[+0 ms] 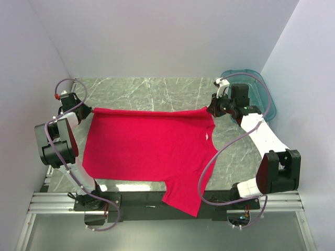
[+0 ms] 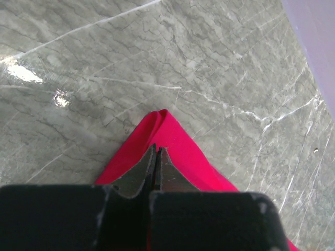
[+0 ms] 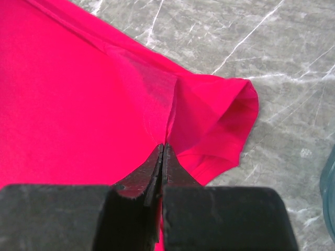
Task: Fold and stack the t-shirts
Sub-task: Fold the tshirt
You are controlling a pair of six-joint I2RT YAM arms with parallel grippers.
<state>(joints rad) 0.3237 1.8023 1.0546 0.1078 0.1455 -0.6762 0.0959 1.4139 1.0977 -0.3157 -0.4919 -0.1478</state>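
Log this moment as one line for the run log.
left tool: shut on shirt hem corner | right tool: shut on shirt by sleeve | shirt: spread on table, far edge stretched between tools

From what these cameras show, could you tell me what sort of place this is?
Probably a robot lab test cell: plain white walls box in a marble-pattern tabletop, a metal rail edges it, and the left gripper and right gripper pinch one red t-shirt.

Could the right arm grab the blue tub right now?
Probably not yet. The right gripper is shut on the red t-shirt, so it is busy. The tub sits close beside it with nothing between them, so it looks reachable once the gripper lets go.
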